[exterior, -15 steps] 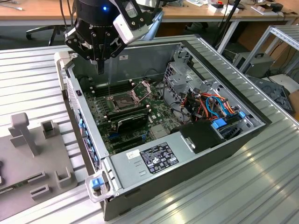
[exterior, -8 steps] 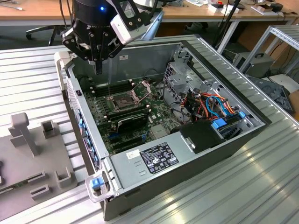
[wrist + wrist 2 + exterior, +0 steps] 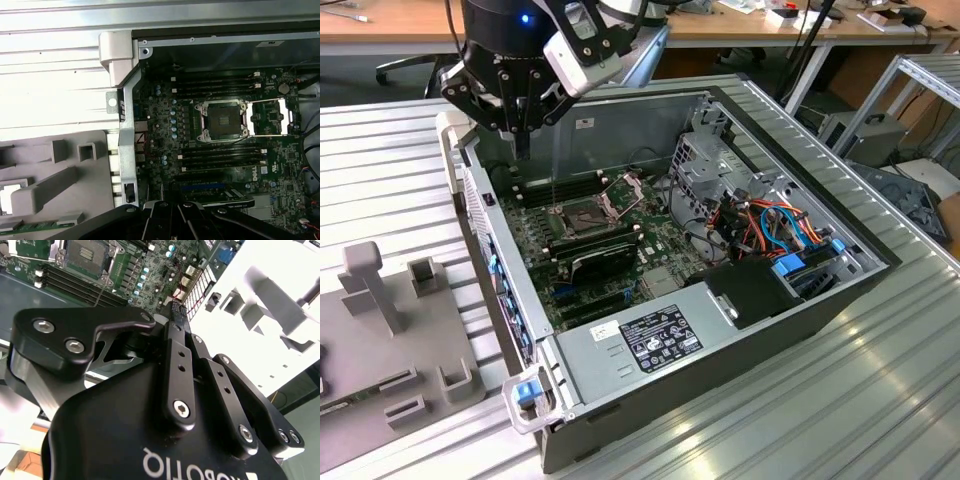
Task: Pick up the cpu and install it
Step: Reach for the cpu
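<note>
My gripper [image 3: 523, 150] hangs over the exterior view's left wall of the open computer case [image 3: 650, 115], above the board's edge. Its fingers are shut, with the tips [image 3: 179, 310] pressed close together. The cpu is not between the tips. The cpu socket [image 3: 582, 215] lies on the motherboard, below the gripper and toward the exterior view's right. Its hinged metal frame [image 3: 267, 117] is swung open, and the dark socket bed [image 3: 222, 120] is exposed. The same socket [image 3: 85, 255] appears in the second wrist view.
Long black memory slots [image 3: 220, 155] flank the socket. A grey fixture plate [image 3: 380, 340] with raised blocks lies outside the case at the exterior view's left. A drive cage and cable bundle [image 3: 770, 225] fill the case's right half. A silver-grey power supply [image 3: 650, 340] sits at the front.
</note>
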